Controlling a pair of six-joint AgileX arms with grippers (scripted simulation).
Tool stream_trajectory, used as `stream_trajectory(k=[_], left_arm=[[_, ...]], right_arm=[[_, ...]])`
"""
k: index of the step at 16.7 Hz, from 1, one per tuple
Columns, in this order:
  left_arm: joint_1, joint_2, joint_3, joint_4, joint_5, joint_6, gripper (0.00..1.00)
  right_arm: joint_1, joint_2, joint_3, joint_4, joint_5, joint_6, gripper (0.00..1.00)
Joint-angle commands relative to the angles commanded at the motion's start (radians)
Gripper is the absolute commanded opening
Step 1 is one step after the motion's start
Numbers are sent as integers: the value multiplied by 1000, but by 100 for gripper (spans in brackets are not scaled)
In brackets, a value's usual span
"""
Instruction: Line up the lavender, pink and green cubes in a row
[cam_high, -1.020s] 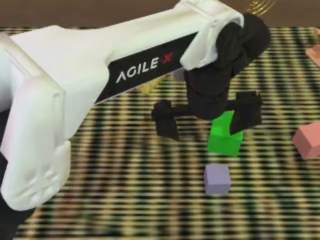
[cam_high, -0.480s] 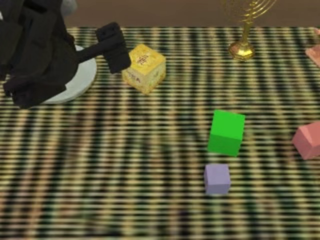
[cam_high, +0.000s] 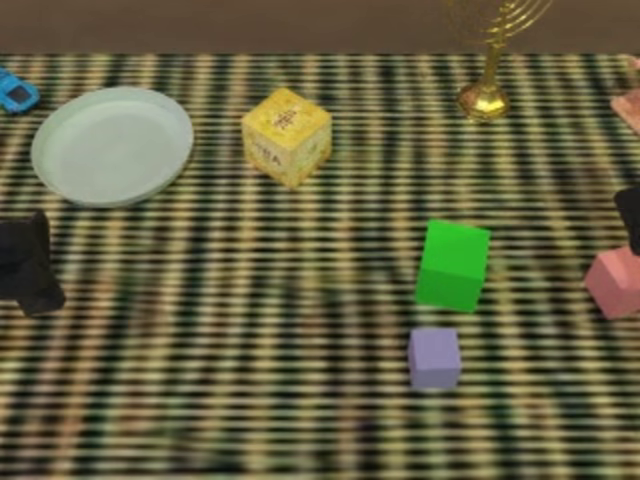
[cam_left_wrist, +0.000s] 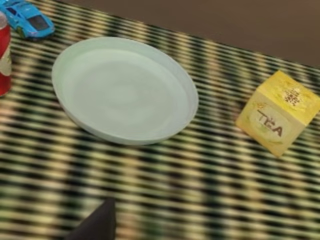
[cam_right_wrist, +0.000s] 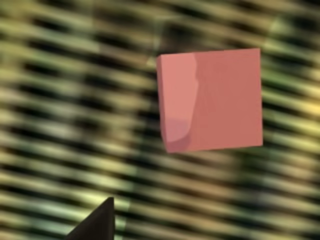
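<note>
Left pincer (cam_high: 25, 270) now half off-frame

A pale green plate (cam_high: 112, 145) lies on the striped tabletop (cam_high: 250, 350) in the upper left of the top view. Right of it, near the top centre, sits a yellow cube printed "TEA" (cam_high: 287, 136). A blue toy car (cam_high: 14, 92) is at the far left edge, above the plate. A gold stand (cam_high: 487, 95) rises at the upper right. A red can (cam_left_wrist: 4, 57) shows beside the car in the left wrist view.
</note>
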Motion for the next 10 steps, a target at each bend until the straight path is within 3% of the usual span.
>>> stream_trajectory(k=[6, 10], left_arm=[[141, -402, -352, 253, 17, 247, 100], [171, -500, -432, 319, 24, 313, 100]], right_arm=[[11, 335, 257, -167, -3, -42, 100], [13, 407, 321, -203, -4, -52, 100]])
